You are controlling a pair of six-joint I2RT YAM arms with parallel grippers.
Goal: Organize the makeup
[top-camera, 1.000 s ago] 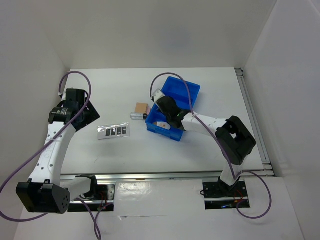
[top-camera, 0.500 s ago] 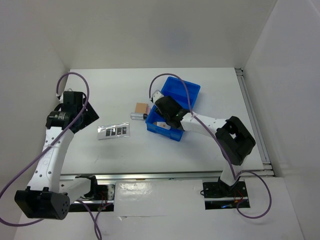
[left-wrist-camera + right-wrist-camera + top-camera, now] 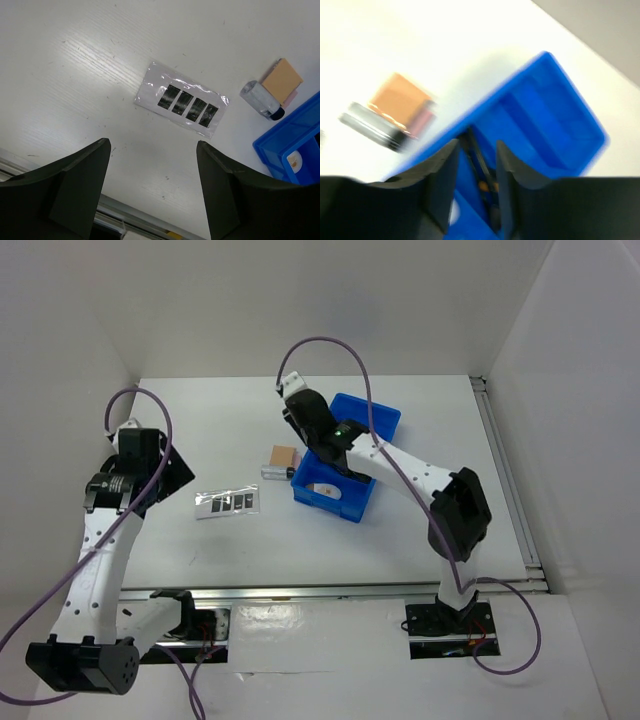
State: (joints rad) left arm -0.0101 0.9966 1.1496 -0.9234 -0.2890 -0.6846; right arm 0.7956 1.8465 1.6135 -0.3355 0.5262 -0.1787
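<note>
The silver-grey palette strip (image 3: 182, 105) with its dark pans lies flat on the white table (image 3: 200, 430). To its right sit the tan square pad (image 3: 282, 81) and the small silver tube (image 3: 260, 98), side by side. My left gripper (image 3: 152, 145) hovers open near the table's left edge, short of the palette, holding nothing. My right gripper (image 3: 477, 145) is raised over the blue bin (image 3: 545, 110), its jaws a little apart and empty. Thin black brushes (image 3: 480, 165) lie in the bin below it. The white oval compact (image 3: 324, 489) rests in the bin's near compartment.
A metal rail (image 3: 330, 590) runs along the table's front edge and another (image 3: 505, 480) down its right side. White walls enclose the table at the back and on both sides. A purple cable (image 3: 330, 345) loops above the right arm.
My right arm has lifted out of the bin and swung toward the back, its jaws parted. My left arm has drawn back a little toward the near left.
</note>
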